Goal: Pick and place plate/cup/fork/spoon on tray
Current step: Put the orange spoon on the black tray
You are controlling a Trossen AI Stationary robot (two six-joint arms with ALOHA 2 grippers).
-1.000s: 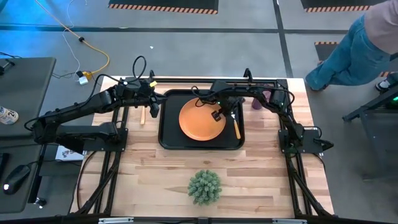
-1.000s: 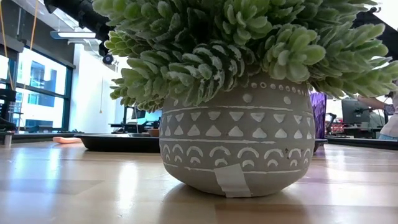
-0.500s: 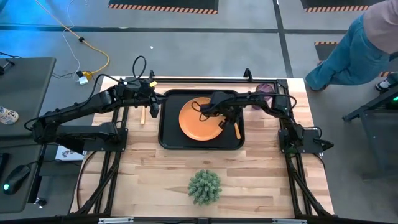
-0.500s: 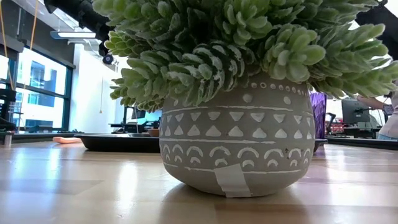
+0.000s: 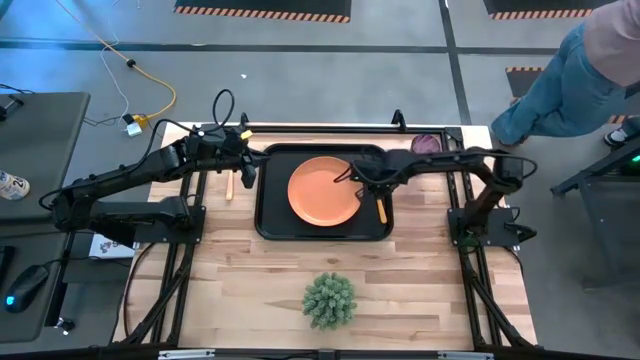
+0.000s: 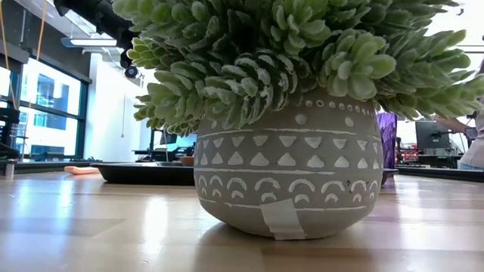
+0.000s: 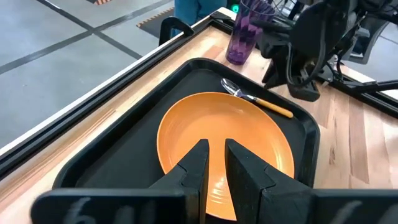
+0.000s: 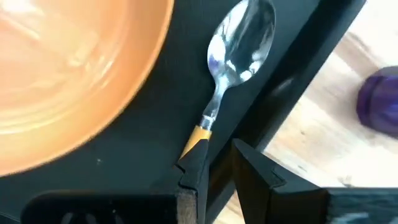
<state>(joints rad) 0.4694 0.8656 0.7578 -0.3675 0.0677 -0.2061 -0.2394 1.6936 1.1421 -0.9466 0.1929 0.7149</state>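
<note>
Since a second ago the right gripper (image 5: pixel 362 182) has been drawn back from over the plate (image 5: pixel 324 191) toward the tray (image 5: pixel 272 226) right edge; the spoon (image 8: pixel 231 68) lies released there beside the plate, fingers slightly parted and empty. Plate and spoon are judged placed. The cup (image 7: pixel 247 32) stands off the tray at the desk's far right corner. The left gripper (image 7: pixel 215 163), nearly closed and empty, is held over the tray's left edge; the fork (image 5: pixel 229 184) lies on the desk just left of the tray. The potted plant (image 5: pixel 329 299) stands near the front edge, clear of the work.
</note>
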